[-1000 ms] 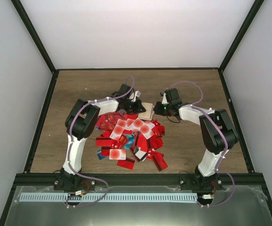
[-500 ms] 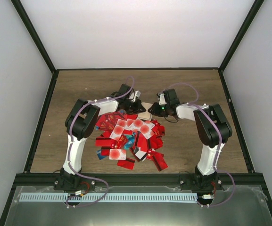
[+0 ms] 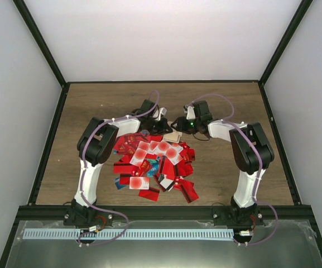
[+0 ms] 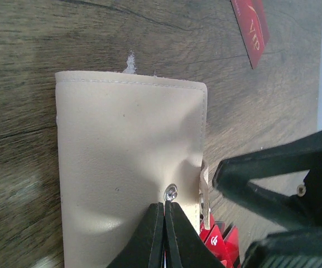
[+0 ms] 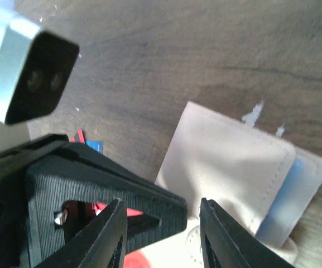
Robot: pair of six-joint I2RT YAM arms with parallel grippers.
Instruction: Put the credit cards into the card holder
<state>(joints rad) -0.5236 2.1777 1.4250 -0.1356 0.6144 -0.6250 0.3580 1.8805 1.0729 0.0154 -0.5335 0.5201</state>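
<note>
Over the last second the right end effector [image 3: 178, 124] has swung left across the bench [image 3: 94, 106]. It now hangs released just beside the left end effector [image 4: 164, 205], which is clenched on the snap edge of the card holder [image 4: 121, 156]. The holder lies flat behind the pile of credit cards [image 3: 152, 162]. By my reading, both arms are set to open it, and no loose card has been lifted yet
</note>
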